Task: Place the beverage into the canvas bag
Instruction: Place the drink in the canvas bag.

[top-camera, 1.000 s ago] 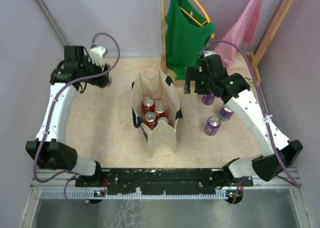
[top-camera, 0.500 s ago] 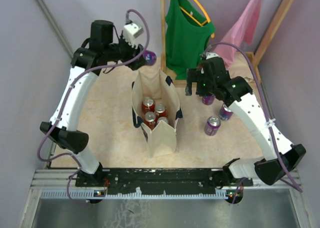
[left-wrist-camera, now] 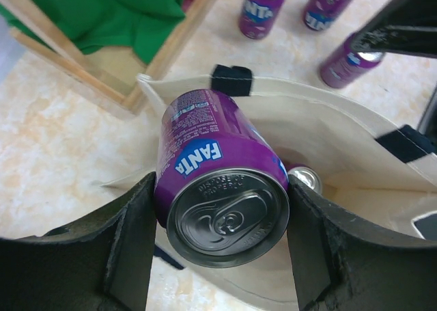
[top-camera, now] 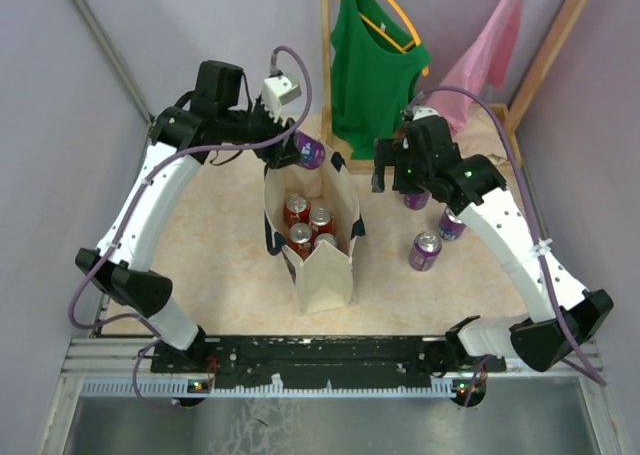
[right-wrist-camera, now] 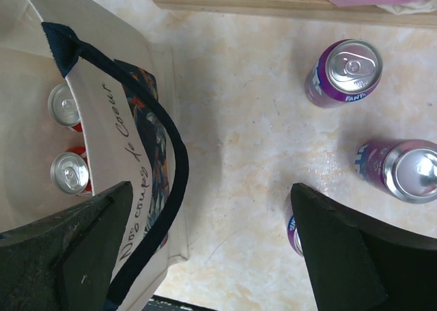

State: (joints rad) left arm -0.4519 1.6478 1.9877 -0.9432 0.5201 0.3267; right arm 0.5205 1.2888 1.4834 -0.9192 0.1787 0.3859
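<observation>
The left gripper [left-wrist-camera: 222, 215] is part open and clamps a purple Fanta can [left-wrist-camera: 212, 154] by its sides. The can is tilted over the far rim of the canvas bag [top-camera: 325, 275]. Its lid faces the wrist and its long axis runs away toward that rim. Its base is hidden. It partly covers a silver can top [left-wrist-camera: 305, 179] inside the bag. The right gripper [right-wrist-camera: 215, 246] is fully open and empty, over the desk [top-camera: 220, 265] beside the bag's right wall. One of its fingers cuts off a purple can [right-wrist-camera: 292, 230].

Place: resembled a robotics lab test cell.
Walls: plain lilac panels [top-camera: 40, 125] boxed in the tabletop [top-camera: 200, 265].
Rig: left arm [top-camera: 140, 215] and right arm [top-camera: 510, 235] stood bolted to a black rail [top-camera: 320, 355].
Props: a wooden rack [top-camera: 326, 75] held a green top [top-camera: 370, 65] and a pink garment [top-camera: 490, 50].
</observation>
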